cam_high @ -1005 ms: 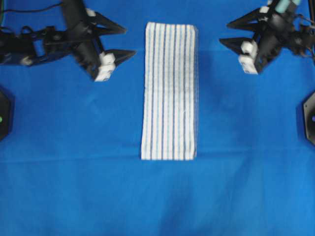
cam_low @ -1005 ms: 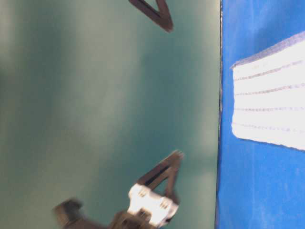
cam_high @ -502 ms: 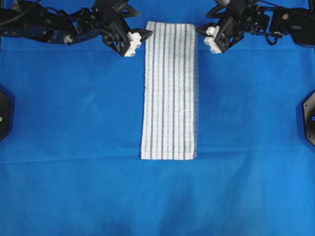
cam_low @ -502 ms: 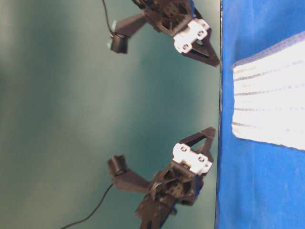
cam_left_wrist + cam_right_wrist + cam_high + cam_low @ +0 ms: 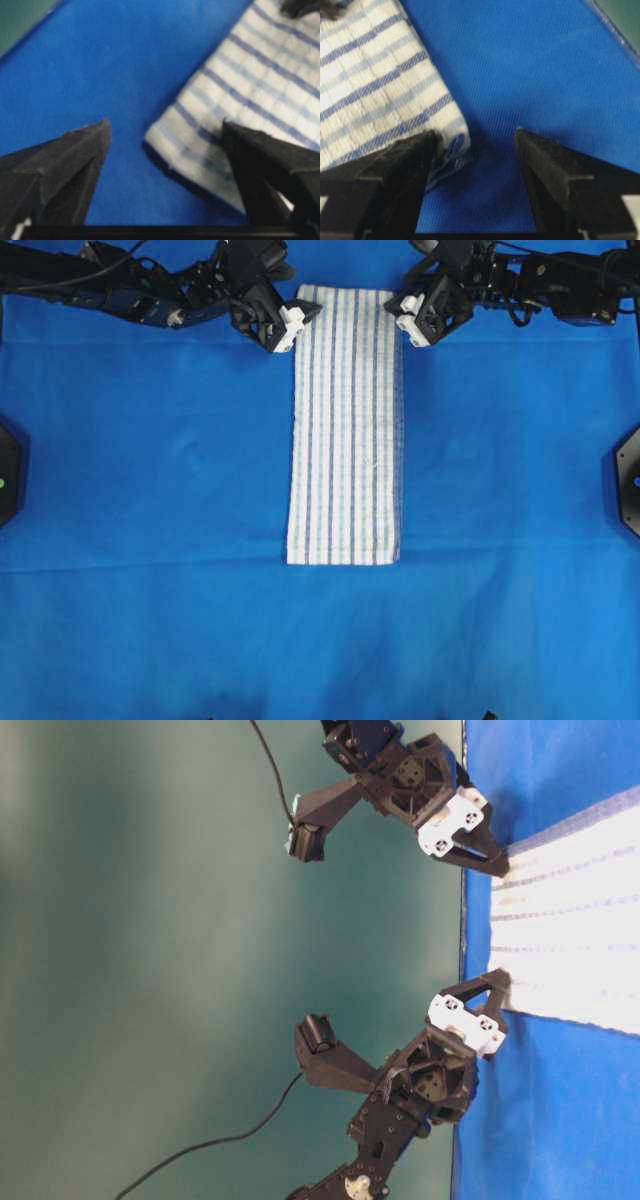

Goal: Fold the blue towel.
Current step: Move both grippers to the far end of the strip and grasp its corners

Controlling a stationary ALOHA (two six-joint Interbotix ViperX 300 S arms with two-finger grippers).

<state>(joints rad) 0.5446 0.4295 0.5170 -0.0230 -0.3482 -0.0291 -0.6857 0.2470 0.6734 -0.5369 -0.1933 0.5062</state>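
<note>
The blue towel [image 5: 344, 425] lies flat as a long, narrow strip in the middle of the overhead view, white with thin blue stripes. It also shows in the table-level view [image 5: 570, 940]. My left gripper [image 5: 303, 314] stands open at the towel's far left corner. In the left wrist view, that towel corner [image 5: 200, 145] sits between the spread fingers of the left gripper [image 5: 165, 125]. My right gripper [image 5: 398, 312] stands open at the far right corner. In the right wrist view, one finger [image 5: 405, 165] of the right gripper [image 5: 476, 134] lies over the layered towel corner [image 5: 395, 90]; the other is on bare cloth.
A plain blue table covering [image 5: 150, 540] spreads under everything. Black arm bases sit at the left edge [image 5: 8, 480] and right edge [image 5: 630, 485]. The covering's far edge, with green beyond it, runs close behind both grippers [image 5: 620, 30].
Both arms have swung inward and toward the far edge, from well outside the towel to its two far corners. The jaws stay spread and the towel has not moved.
</note>
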